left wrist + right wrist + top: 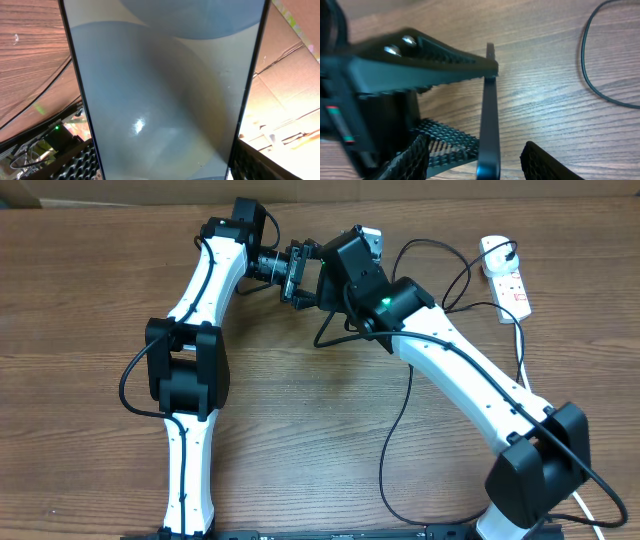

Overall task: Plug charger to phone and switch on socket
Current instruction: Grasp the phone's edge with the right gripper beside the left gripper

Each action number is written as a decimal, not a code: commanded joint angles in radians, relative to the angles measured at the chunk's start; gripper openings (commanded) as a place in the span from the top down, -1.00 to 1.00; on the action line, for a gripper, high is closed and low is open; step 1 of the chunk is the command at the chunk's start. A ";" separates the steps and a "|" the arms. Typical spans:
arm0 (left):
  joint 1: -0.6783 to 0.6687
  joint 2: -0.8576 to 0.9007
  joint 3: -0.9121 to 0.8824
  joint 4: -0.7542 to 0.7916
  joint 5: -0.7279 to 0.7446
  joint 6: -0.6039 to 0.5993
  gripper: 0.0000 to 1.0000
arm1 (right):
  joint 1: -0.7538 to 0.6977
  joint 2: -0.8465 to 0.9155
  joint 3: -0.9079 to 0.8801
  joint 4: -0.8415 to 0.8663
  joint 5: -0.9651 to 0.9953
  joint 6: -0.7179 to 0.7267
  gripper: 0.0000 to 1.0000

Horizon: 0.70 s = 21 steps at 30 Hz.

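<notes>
The phone (165, 95) fills the left wrist view, its pale blue-grey screen running away from my left gripper (167, 162), which is shut on its two long edges. Seen from overhead, the left gripper (298, 277) holds it above the table at the back, and the right gripper hides much of the phone. My right gripper (330, 268) is at the phone's edge, close to the left gripper. The right wrist view has the phone (489, 120) edge-on between the right gripper's (476, 150) fingers, with a gap on each side. The charger cable (440, 243) loops toward the socket (506, 275); its connector tip is hidden.
The white socket strip lies at the back right with its thick white cord trailing toward the front. Black cable (585, 65) curves over the wood to the right of the phone. Cardboard (295, 75) stands beyond the table's far edge.
</notes>
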 commanded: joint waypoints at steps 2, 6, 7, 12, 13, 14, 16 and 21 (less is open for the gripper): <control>-0.002 0.005 0.028 0.003 0.034 -0.013 -0.49 | 0.001 0.021 0.020 0.007 0.018 0.004 -0.18; -0.002 0.005 0.028 0.003 0.034 -0.007 -0.49 | -0.001 0.021 0.020 0.011 0.023 0.004 -0.05; -0.002 0.005 0.028 0.003 0.033 -0.006 -0.49 | 0.000 0.021 0.020 0.011 0.025 0.004 0.02; -0.002 0.005 0.028 0.004 0.033 -0.006 -0.49 | 0.000 0.021 0.020 0.011 0.025 0.004 0.04; -0.002 0.005 0.028 0.004 0.033 -0.006 -0.49 | 0.000 0.021 0.020 0.011 0.024 0.004 0.04; -0.002 0.005 0.028 0.004 0.034 -0.006 -0.49 | 0.000 0.021 0.020 0.011 0.025 0.004 0.06; -0.002 0.005 0.028 0.004 0.035 -0.006 -0.49 | 0.000 0.021 0.020 0.008 0.025 0.005 0.09; -0.002 0.005 0.028 0.004 0.034 -0.006 -0.49 | 0.000 0.021 0.020 0.007 0.025 0.005 0.14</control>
